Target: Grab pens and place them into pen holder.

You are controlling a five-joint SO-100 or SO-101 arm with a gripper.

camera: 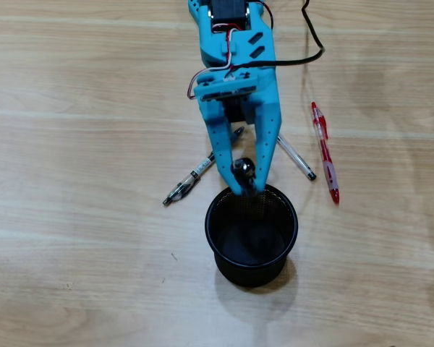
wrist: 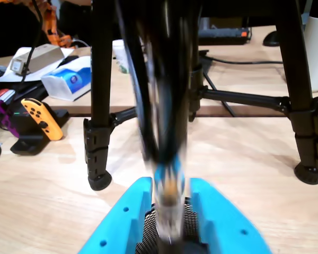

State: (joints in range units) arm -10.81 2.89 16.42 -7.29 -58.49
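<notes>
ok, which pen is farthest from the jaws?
The red pen, alone at the right of the overhead view beyond the clear pen. The black pen lies left, and one pen is held over the cup.

We see a light wood-grain table (camera: 72, 238) carrying a round black wire-mesh pen holder (camera: 252, 230), a red pen (camera: 325, 152), a clear pen (camera: 297, 159) and a black pen (camera: 186, 184).
</notes>
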